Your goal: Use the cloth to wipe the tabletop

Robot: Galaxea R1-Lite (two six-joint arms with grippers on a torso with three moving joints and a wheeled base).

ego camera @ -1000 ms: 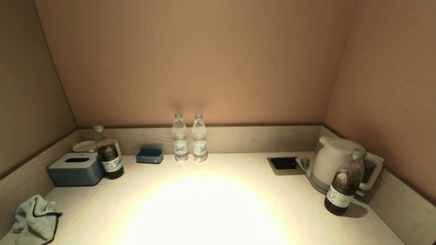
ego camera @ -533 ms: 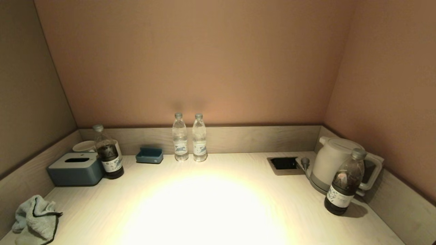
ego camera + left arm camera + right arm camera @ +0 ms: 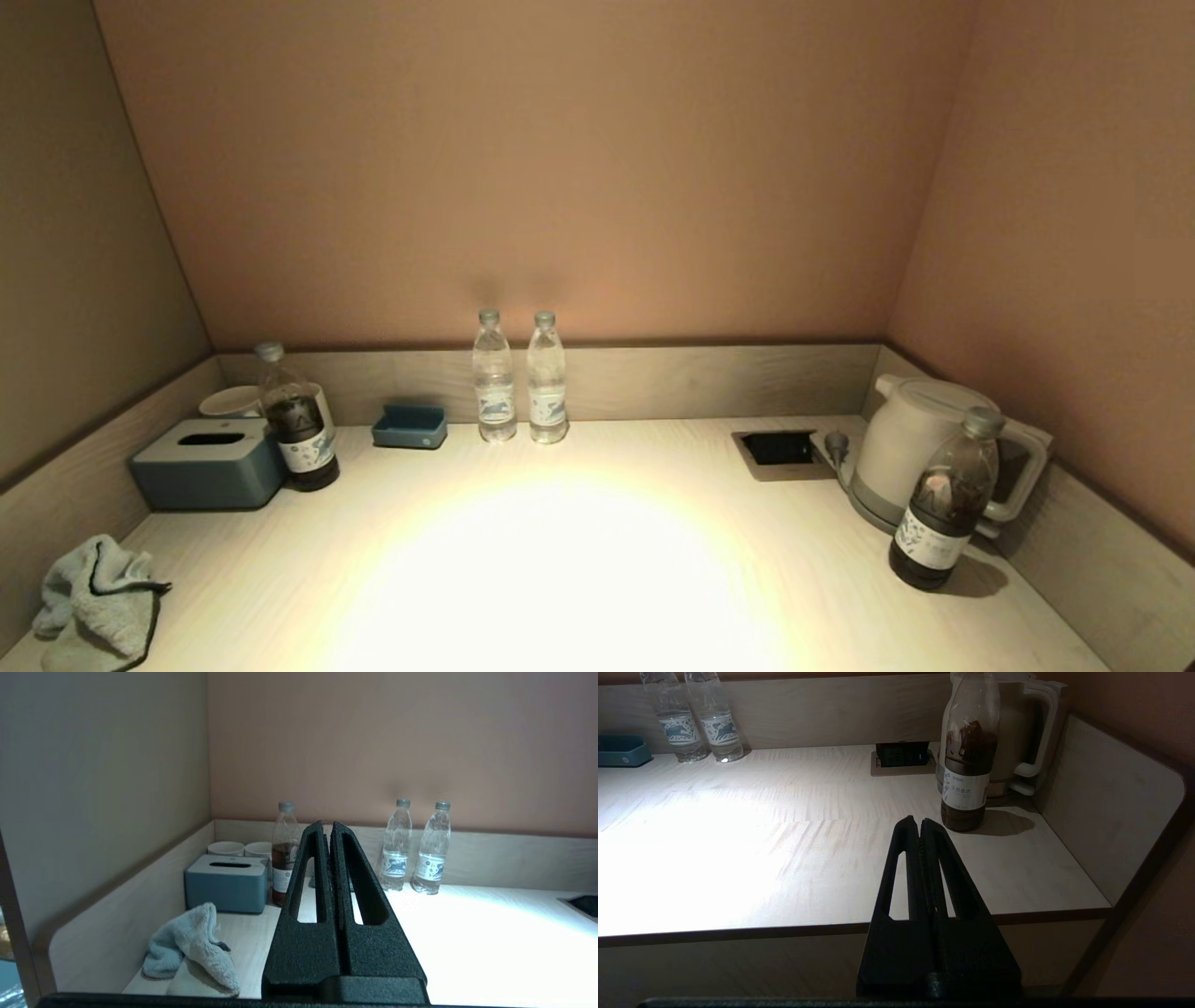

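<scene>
A crumpled light blue cloth (image 3: 98, 602) lies at the near left corner of the pale wooden tabletop (image 3: 579, 560); it also shows in the left wrist view (image 3: 191, 947). My left gripper (image 3: 327, 825) is shut and empty, held off the table's front edge to the right of the cloth. My right gripper (image 3: 920, 822) is shut and empty, hovering at the table's front edge near the right side. Neither gripper shows in the head view.
Blue tissue box (image 3: 207, 462), two white cups (image 3: 243, 849) and dark tea bottle (image 3: 297, 420) stand back left. A small blue tray (image 3: 409, 427) and two water bottles (image 3: 519, 378) stand at the back. Kettle (image 3: 920, 448), second dark bottle (image 3: 945, 504) and recessed socket (image 3: 780, 450) are at right.
</scene>
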